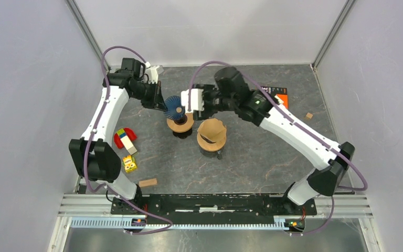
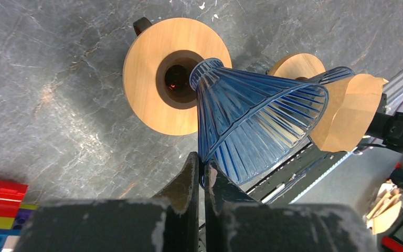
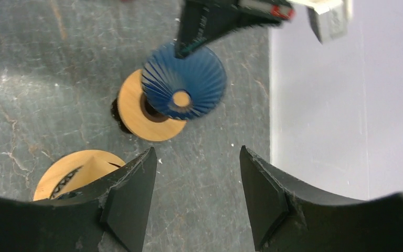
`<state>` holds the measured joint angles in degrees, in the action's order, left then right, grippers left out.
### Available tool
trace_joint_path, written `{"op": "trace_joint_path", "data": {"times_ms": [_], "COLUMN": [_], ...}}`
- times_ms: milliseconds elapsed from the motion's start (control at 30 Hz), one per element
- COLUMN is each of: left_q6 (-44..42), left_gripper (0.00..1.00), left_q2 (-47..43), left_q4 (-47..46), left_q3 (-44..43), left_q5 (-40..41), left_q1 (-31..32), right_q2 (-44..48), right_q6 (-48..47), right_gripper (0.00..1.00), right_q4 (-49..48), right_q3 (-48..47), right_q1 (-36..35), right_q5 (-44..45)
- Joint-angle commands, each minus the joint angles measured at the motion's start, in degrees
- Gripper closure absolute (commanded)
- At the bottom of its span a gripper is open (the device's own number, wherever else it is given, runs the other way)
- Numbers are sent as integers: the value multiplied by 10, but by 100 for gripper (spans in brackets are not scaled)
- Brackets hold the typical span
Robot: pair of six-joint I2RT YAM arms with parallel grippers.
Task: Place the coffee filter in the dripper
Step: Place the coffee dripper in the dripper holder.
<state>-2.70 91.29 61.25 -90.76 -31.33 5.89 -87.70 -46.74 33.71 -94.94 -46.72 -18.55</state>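
Left gripper (image 2: pixel 202 166): jaws closed tight on the rim of the blue ribbed dripper (image 2: pixel 257 121). The dripper is held off the table and tipped on its side. Its narrow end sits over the hole of a wooden disc (image 2: pixel 147 79); I cannot tell whether they touch. Its wide mouth faces the right arm.

Right gripper (image 3: pixel 197 152): jaws wide apart, nothing between them. It hangs clear of the table, pointed at the dripper's mouth and short of it. The right wrist view looks straight down the cone to the pale hole at its bottom.

Filter (image 1: pixel 211 131): brown paper, near the table's middle, just right of the disc. It rests on top of a second stand (image 2: pixel 296 65) whose base is dark. It is apart from the held dripper, and neither gripper touches it. In the left wrist view a bit of blue ribbed glass shows beside it; what that belongs to is not clear.

Table (image 1: pixel 252 163): dark, marbled. Coloured toy blocks (image 1: pixel 125 139) lie at left with a yellow one (image 1: pixel 130 164) near them. A wooden block (image 1: pixel 148 182) lies by the left arm's base. An orange and black card (image 1: pixel 278 95) is at far right.
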Motion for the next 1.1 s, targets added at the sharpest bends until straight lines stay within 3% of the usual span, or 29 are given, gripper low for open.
{"op": "trace_joint_path", "data": {"times_ms": [0,367,1067], "left_q6": [41,38,42], "left_gripper": [98,98,98], "left_q2": [13,44,76], "left_q4": [2,36,55], "left_q3": [-22,-34,-42], "left_q5": [-34,-31,-36], "left_q1": [3,3,3], "right_q2": [-33,-100,-217], "right_q6": [-57,-98,-98], "right_gripper": [35,38,47], "right_q4": [56,70,32], "right_q3": [-36,-47,-77], "right_q1": [-47,-117,-120], "right_q5": [57,115,133]}}
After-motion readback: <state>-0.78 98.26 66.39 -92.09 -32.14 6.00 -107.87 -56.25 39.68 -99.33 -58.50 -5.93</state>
